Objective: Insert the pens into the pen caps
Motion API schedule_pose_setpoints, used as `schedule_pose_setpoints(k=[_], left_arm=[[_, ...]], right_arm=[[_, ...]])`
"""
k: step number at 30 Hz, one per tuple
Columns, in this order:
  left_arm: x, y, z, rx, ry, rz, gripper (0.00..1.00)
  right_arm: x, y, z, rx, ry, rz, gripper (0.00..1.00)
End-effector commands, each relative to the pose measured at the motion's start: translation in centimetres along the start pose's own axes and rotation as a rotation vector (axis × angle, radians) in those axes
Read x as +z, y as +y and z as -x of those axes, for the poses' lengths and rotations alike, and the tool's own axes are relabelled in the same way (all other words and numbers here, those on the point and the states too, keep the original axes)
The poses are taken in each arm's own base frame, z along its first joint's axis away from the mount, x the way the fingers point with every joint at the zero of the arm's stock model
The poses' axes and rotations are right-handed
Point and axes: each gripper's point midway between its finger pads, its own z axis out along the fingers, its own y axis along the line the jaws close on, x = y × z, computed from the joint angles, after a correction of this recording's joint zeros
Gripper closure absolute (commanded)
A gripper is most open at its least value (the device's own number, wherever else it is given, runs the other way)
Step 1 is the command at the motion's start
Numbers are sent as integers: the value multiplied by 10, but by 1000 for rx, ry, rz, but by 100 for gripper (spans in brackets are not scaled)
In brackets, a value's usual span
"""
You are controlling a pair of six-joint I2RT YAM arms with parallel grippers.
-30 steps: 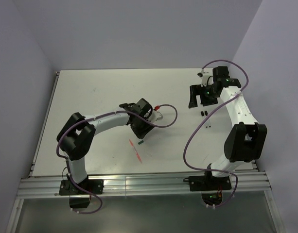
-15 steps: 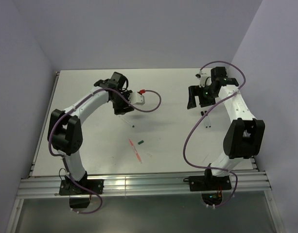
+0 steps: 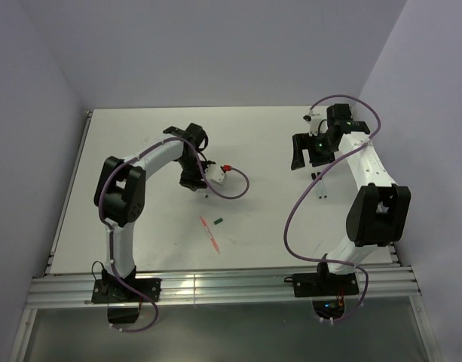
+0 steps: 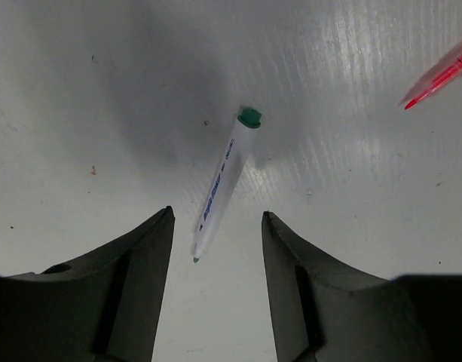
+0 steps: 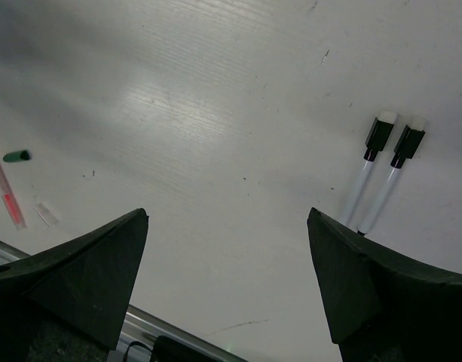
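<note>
Left hand [image 4: 218, 226] has pulled back a little nearer and now hangs half open, empty, over the white green-tipped pen [image 4: 224, 181] lying flat on the counter [image 3: 261, 136]. Pickup looks next. Green cap [image 3: 218, 221] lies nearer. Right hand [image 5: 227, 226] gapes wide, empty.

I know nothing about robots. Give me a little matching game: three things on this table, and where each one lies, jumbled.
Things: 1 green-ended pen; 2 black-ended pens; 3 green cap.
Places: A beside the red pen; B framed by the open left gripper; C side by side near the right gripper.
Pairs: 1-B, 2-C, 3-A.
</note>
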Motion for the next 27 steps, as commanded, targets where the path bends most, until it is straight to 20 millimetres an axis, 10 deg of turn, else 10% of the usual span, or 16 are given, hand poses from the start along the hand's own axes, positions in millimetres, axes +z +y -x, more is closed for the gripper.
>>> schedule_pose_setpoints(k=[1, 27], left_arm=[[7, -5, 12, 90, -12, -31, 46], [43, -12, -49, 123, 122, -57, 56]], right_arm=[[-3, 1, 2, -31, -11, -7, 6], [-2, 7, -4, -31, 5, 27, 6]])
